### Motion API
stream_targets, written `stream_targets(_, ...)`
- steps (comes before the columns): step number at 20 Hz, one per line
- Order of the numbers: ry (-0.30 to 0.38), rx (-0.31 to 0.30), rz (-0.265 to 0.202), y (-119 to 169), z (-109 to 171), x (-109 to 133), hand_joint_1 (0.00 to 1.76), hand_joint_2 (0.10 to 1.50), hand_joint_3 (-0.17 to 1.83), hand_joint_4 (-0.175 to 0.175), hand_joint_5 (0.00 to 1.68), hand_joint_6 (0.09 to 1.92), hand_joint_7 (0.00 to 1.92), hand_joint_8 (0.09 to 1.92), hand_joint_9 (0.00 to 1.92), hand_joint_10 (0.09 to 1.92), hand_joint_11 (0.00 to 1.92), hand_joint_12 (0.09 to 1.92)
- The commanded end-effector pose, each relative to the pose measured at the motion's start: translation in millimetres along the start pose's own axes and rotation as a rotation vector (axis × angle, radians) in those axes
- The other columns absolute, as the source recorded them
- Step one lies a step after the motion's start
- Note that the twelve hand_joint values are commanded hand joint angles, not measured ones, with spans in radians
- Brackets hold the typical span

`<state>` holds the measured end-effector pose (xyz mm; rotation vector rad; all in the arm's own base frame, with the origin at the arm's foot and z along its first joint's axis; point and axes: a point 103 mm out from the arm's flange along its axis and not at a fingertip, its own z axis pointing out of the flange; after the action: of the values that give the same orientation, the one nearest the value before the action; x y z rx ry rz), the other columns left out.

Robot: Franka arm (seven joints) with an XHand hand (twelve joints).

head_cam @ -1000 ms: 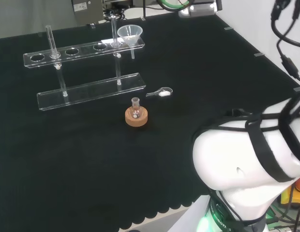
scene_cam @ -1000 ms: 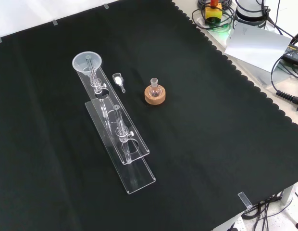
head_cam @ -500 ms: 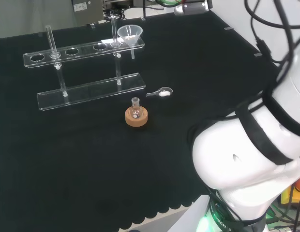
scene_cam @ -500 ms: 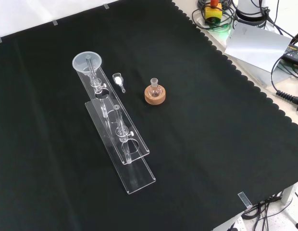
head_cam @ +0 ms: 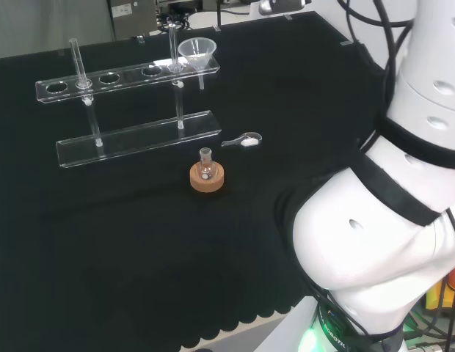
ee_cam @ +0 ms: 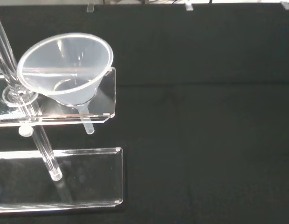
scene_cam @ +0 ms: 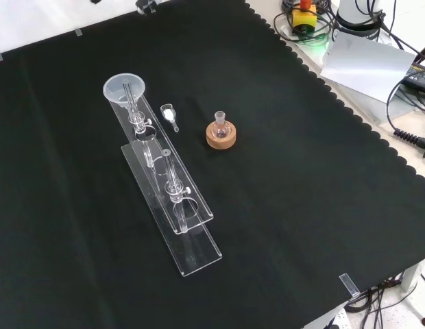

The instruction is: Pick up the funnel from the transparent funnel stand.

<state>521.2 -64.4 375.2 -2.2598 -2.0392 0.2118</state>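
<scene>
I see the funnel (ee_cam: 67, 70) seated at the end of the funnel stand (head_cam: 132, 137), bare tabletop (scene_cam: 301, 205) beyond that end. I cannot tell the hand's state.

We see open black cloth (scene_cam: 301, 205) across the whole right of the wrist view. Around the funnel (scene_cam: 124, 90), seated in the end hole of the funnel stand (scene_cam: 173, 205), the way from above is free. Just beside it rises the stand's upright rod (head_cam: 172, 45). The small spoon (scene_cam: 169, 115) and the flask on its cork ring (scene_cam: 221, 132) lie near the stand's side.
</scene>
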Motion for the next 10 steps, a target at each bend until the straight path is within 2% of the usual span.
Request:
stream_targets(1,-0.047,0.114,-0.085,74.3,41.7,20.0,0.40,1.02,0.28,-0.031,0.26,0.09,0.03,0.56,0.22,0.70,0.01,1.44)
stream_targets(7,-0.068,0.159,-0.123,87.7,45.0,41.6,0.46,0.95,0.29,-0.023,0.23,0.09,0.00,0.57,0.20,0.72,0.00,1.46)
stream_targets(10,-0.089,0.190,-0.127,90.6,51.8,50.1,0.49,0.91,0.30,-0.025,0.22,0.09,0.00,0.59,0.21,0.73,0.02,1.47)
